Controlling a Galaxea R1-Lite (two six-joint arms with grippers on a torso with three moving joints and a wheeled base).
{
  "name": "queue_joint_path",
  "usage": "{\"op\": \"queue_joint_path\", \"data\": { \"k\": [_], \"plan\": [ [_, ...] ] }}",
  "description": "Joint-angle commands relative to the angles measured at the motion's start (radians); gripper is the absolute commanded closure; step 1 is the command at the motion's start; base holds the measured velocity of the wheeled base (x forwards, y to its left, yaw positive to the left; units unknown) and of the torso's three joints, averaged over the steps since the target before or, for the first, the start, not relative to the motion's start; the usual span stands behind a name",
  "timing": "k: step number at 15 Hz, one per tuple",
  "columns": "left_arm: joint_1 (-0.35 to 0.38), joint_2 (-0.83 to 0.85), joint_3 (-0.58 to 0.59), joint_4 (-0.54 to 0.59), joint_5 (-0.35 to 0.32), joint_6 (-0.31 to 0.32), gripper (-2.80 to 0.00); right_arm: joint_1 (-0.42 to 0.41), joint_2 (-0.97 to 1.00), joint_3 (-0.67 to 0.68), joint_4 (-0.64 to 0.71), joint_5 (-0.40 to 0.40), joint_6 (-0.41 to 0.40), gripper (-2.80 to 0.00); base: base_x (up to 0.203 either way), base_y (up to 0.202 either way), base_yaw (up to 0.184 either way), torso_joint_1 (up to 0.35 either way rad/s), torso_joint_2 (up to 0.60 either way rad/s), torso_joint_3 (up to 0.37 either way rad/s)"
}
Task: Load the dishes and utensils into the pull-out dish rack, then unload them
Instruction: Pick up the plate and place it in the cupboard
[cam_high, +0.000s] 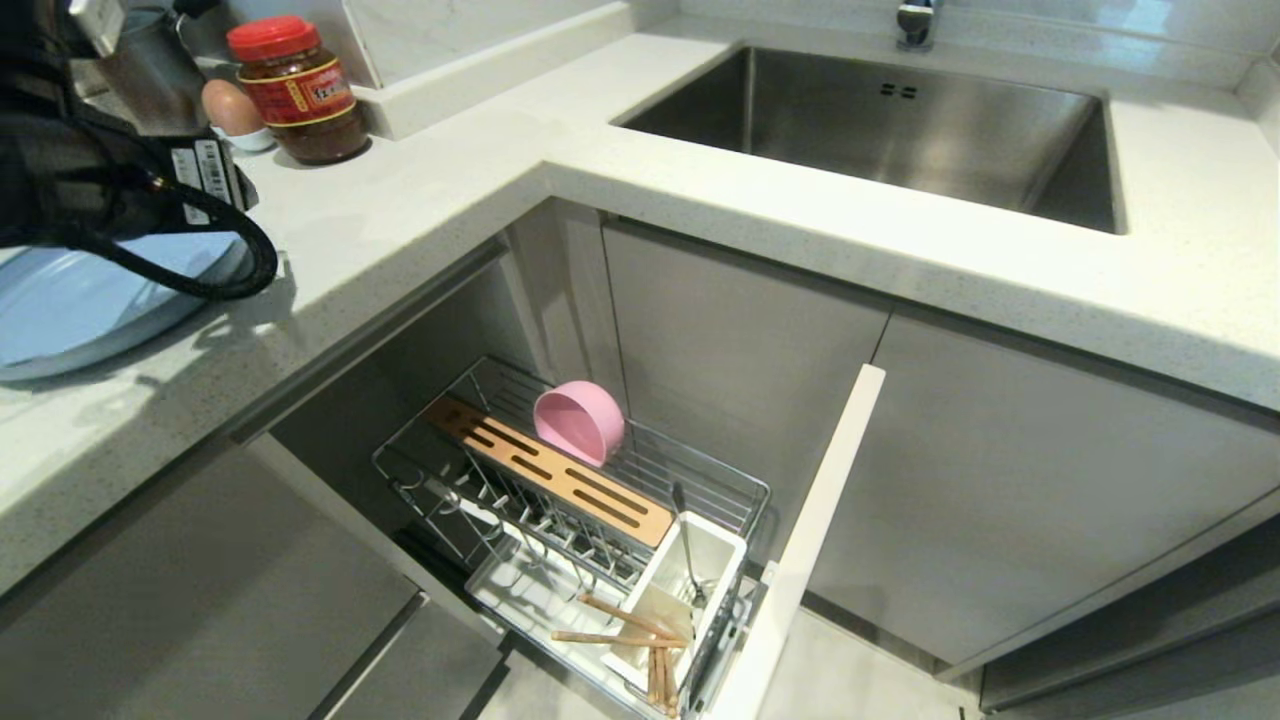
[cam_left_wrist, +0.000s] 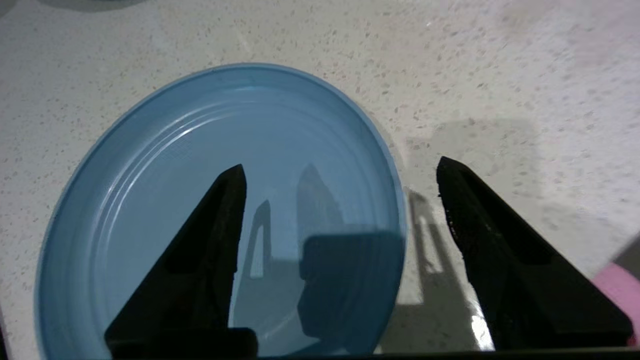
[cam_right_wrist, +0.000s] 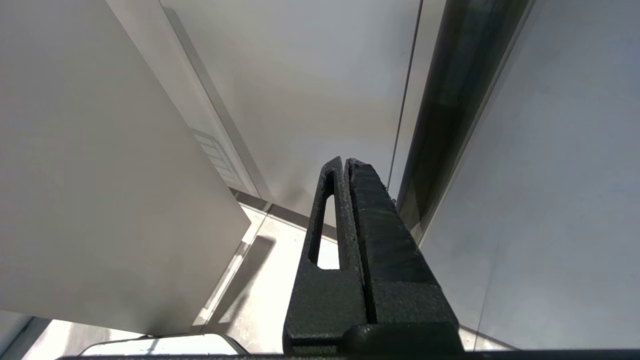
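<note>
A: The light-blue plate (cam_left_wrist: 220, 200) is seen lying flat on the speckled desk (cam_high: 400, 230), at the robot's left — nothing is gripped by the left tool (cam_left_wrist: 340, 175), whose fingers (cam_left_wrist: 220, 235) are spread wide, one above the plate, the other above bare desk just beside the rim.

B: And down below, the pull-out dish rack (cam_high: 570, 520) is drawn out of the cabinet. The pink bowl (cam_high: 580, 420) is propped on its edge at the back of the wire basket, right behind the slotted wooden strip (cam_high: 550, 470).

A: The chopsticks (cam_high: 630, 640) are found lying loosely across the near corner, by the white cutlery cup (cam_high: 690, 580) — and the slim silver utensil (cam_high: 688, 545) is stood upright in that cup.

B: The right tool (cam_right_wrist: 345, 162) is hung low beside the grey cabinet fronts, its fingers pressed together on nothing.

A: On the desk's far left corner, a red-lidded jar (cam_high: 300, 90) and an egg (cam_high: 232, 108) are noted; the steel sink (cam_high: 880, 130) is set further right.
</note>
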Motion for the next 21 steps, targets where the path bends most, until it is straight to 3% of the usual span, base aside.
{"op": "queue_joint_path", "data": {
  "k": [1,6,12,20,21],
  "plan": [
    [0.032,0.063,-0.004,-0.001,0.001,-0.001,-2.8,0.0,-0.005,0.0,-0.001,0.0,0.0,0.0,0.0,0.0,0.0,0.0,0.0,0.0],
    [0.042,0.104,-0.025,-0.001,-0.005,-0.005,-2.8,0.0,-0.005,0.0,-0.001,0.0,0.0,0.0,0.0,0.0,0.0,0.0,0.0,0.0],
    [0.043,0.104,-0.022,0.0,-0.088,-0.01,-2.8,0.0,-0.005,0.0,-0.001,0.0,0.0,0.0,0.0,0.0,0.0,0.0,0.0,0.0],
    [0.054,0.11,-0.022,-0.003,-0.09,-0.019,-2.79,0.0,-0.005,0.0,-0.001,0.0,0.0,0.0,0.0,0.0,0.0,0.0,0.0,0.0],
    [0.055,0.112,-0.024,-0.005,-0.09,-0.02,0.0,0.0,-0.005,0.0,-0.001,0.0,0.0,0.0,0.0,0.0,0.0,0.0,0.0,0.0]
  ]
}}
